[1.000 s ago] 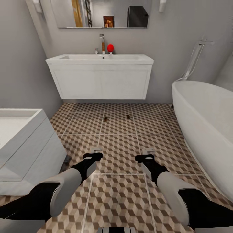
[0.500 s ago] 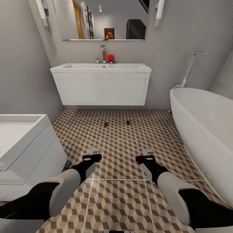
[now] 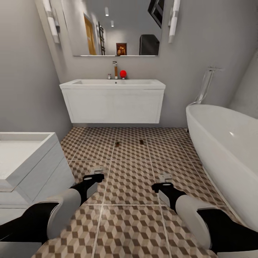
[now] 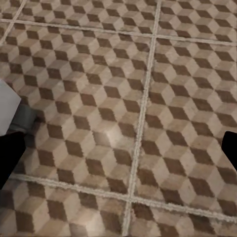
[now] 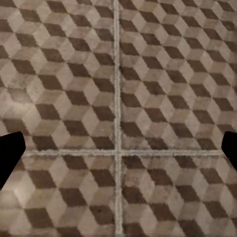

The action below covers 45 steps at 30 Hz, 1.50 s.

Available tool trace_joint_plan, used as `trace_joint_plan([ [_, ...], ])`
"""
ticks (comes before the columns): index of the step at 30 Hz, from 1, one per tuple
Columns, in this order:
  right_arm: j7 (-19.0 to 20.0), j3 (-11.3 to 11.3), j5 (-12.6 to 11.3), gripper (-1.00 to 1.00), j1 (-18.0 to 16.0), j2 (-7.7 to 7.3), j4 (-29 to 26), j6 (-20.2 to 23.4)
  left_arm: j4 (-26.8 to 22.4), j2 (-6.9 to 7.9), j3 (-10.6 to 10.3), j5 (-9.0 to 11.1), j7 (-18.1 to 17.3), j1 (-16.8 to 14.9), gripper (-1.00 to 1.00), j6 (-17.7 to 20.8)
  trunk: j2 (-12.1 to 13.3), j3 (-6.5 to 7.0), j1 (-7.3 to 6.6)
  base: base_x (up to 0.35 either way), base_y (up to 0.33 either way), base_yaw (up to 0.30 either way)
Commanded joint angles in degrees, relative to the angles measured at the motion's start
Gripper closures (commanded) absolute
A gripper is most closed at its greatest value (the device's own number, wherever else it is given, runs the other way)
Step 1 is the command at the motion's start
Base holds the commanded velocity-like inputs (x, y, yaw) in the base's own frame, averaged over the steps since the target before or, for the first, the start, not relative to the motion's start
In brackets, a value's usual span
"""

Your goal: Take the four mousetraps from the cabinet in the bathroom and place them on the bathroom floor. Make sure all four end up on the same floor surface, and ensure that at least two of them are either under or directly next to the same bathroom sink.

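Bathroom floor [image 3: 130,179] open between tub [image 3: 222,150], sink [image 3: 113,100].

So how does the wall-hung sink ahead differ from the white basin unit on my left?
The wall-hung sink is wide, hangs clear of the floor against the far wall and carries a tall tap with a red ball beside it. The basin unit at the left stands much nearer, reaches down to the floor, and shows no tap in this view. Both are white and boxy.

head forward-down, wrists well above floor [image 4: 148,98]
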Motion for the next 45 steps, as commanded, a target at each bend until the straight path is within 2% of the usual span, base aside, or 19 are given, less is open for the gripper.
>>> trace_joint_plan([
  [1, -0.2, 0.1, 0.3, -1.0, -0.1, -0.17, 0.4, 0.0, 0.0, 0.5, 0.3, 0.6, 0.1, 0.0, -1.0, -0.1, 0.0, 0.18, -0.03, 0.0, 0.0, 0.0],
  [7, -0.3, 0.1, 0.6, -1.0, 0.3, -1.4, 1.6, -1.5, 0.1, 3.2, 0.3, 2.4, -0.1, 0.1, -1.0, 0.1, 0.1, 1.51, -0.19, 0.0, 0.0, 0.0],
  [8, -0.3, 0.1, 0.7, -1.0, 1.1, -2.05, 1.8, -1.8, 0.1, 4.29, 0.3, 2.8, -0.2, 0.5, -1.0, 0.2, 0.1, 1.73, -0.21, 0.0, 0.0, 0.0],
  [11, -0.2, 0.1, 0.7, -1.0, 2.8, -3.38, 2.0, -2.0, 0.1, 5.79, 0.3, 3.2, -0.3, 1.8, -1.0, 0.2, 0.1, 2.39, -0.29, 0.0, 0.0, 0.0],
  [12, -0.1, 0.1, 0.8, -1.0, 5.1, -4.79, 2.1, -2.2, 0.1, 7.07, 0.3, 3.4, -0.3, 3.6, -1.0, 0.2, 0.1, 2.62, -0.32, 0.0, 0.0, 0.0],
  [15, -0.1, 0.1, 0.8, -1.0, 7.1, -5.69, 2.1, -2.2, 0.1, 7.99, 0.3, 3.5, -0.3, 5.3, -1.0, 0.1, 0.2, 3.28, -0.39, 0.0, 0.0, 0.0],
  [21, -0.1, 0.1, 0.7, -1.0, 9.2, -6.44, 2.2, -2.3, 0.2, 8.75, 0.3, 3.5, -0.4, 8.1, -1.0, 0.1, 0.3, 4.61, -0.55, 0.0, 0.0, 0.0],
  [32, 0.0, 0.1, 0.7, -1.0, 10.5, -6.75, 2.2, -2.7, 0.2, 9.04, 0.3, 3.6, -0.5, 10.8, -1.0, 0.2, 0.4, 7.05, -0.83, 0.0, 0.0, 0.0],
  [45, 0.0, 0.1, 0.6, -1.0, 16.0, -7.04, 2.2, -3.5, 0.2, 9.48, 0.3, 3.6, -0.6, 14.9, -1.0, 0.2, 0.6, 9.93, -1.17, 0.0, 0.0, 0.0],
])
